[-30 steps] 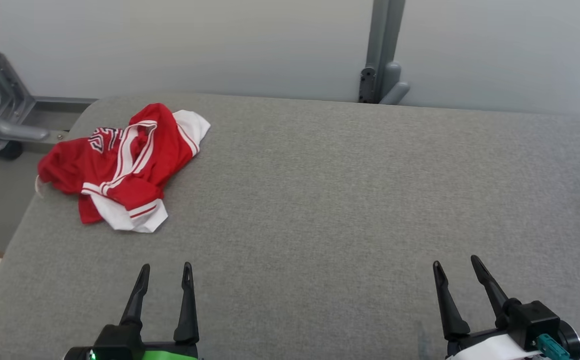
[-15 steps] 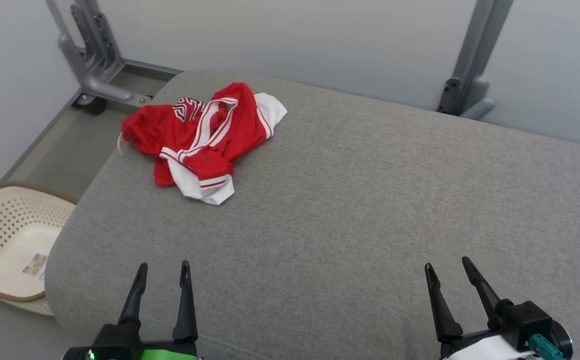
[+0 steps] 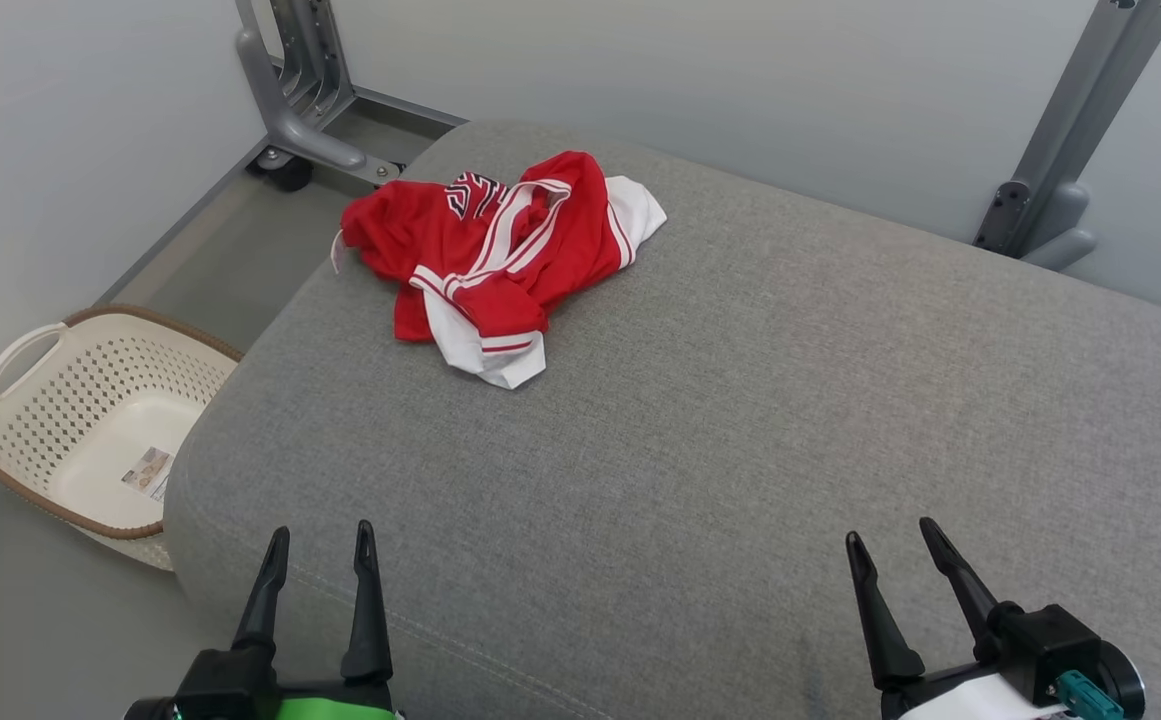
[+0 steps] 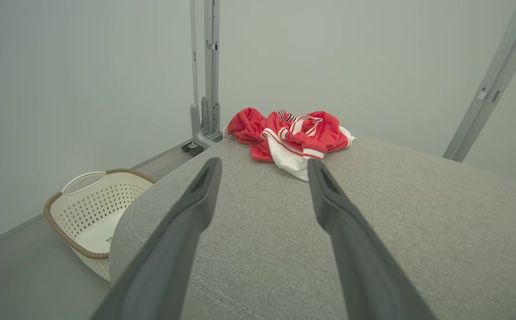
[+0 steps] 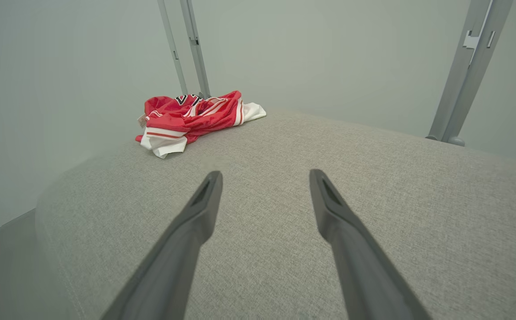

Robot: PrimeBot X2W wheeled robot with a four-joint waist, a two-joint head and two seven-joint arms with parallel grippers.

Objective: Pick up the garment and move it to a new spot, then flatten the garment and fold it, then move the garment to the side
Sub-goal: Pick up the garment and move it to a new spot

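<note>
The red-and-white jersey (image 3: 500, 255) is seen crumpled at the far left corner of the grey upholstered cushion (image 3: 740, 420); its black lettering cannot be read. The left gripper (image 3: 322, 531) and the right gripper (image 3: 890, 532) are held level over the cushion's near edge, fingers spread and empty.

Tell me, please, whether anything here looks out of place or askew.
The red and white garment lies crumpled in a heap at the far left corner of the grey cushion, not laid flat. Nothing looks spilled or damaged; the basket stands upright on the floor.
</note>
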